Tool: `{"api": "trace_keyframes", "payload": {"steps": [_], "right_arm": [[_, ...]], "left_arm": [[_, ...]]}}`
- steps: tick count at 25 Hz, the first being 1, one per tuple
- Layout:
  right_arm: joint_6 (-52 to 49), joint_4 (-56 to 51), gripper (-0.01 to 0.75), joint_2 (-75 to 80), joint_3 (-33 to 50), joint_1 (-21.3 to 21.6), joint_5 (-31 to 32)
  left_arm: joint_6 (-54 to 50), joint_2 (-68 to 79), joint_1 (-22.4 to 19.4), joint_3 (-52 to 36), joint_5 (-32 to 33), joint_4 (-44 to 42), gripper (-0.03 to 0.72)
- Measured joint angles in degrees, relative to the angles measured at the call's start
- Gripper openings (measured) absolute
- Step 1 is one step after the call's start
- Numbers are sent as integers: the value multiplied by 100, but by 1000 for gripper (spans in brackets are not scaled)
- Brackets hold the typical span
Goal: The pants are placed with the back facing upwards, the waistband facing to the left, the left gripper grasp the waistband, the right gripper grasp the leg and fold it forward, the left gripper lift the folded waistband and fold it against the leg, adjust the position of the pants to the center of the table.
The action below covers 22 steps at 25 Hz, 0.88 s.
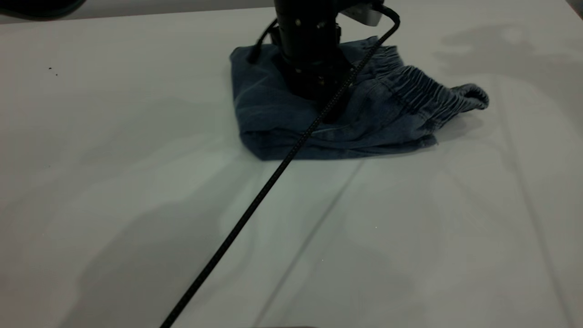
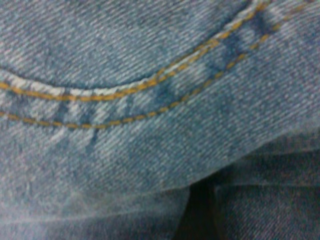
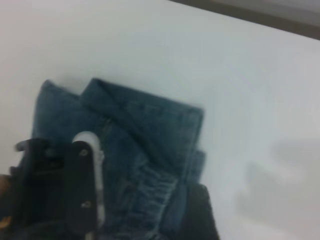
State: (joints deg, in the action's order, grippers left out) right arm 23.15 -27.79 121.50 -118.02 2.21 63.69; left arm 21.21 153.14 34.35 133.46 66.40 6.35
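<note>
- One folded bundle is all that lies on the table [image 1: 136, 205]: the pants [image 1: 273, 118], doubled over into a compact, roughly square stack, sitting toward the far middle of the surface in the exterior view.
- Along the stack's right side runs the waistband [image 1: 419, 89], its gathered elastic ridges on top; one end of it sticks out past the rest of the denim and curls up off the table.
- At the near edge of the stack the fold shows several layers of denim lying one on another.
- From above, the left gripper [image 1: 325, 107] comes straight down onto the middle of the pants, its black body hiding the cloth beneath; its tips seem to press into the denim, but I cannot tell whether the fingers are spread or closed on a fold.
- A thin black cable [image 1: 255, 200] runs from that gripper's top, across the pants and diagonally over the table toward the near edge.
- Its wrist camera is filled with denim at very close range: two curved rows of orange stitching [image 2: 125, 95] and a dark gap between layers near one edge.
- Over the stack, the right wrist view looks down on the folded pants and the other arm's black body with its pale grey part [image 3: 92, 165]; one of the right gripper's own dark fingertips shows at the bottom edge.
</note>
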Motion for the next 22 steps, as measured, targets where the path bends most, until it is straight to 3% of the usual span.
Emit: {"api": "trace_keyframes", "payload": {"steps": [8,12,22], "right_arm": [[18,-14,475,-50,-84,0,104],[8,-14,475,-396,-325,0,393],[-471,-30,475,-2352,-362,0,857]], "left_arm": [[-483,-42,0,1141,76,-31,465],[-763,-450,0,1303,76,-122,464],[-1784,-2436,21,1203,76,-1675,464]]}}
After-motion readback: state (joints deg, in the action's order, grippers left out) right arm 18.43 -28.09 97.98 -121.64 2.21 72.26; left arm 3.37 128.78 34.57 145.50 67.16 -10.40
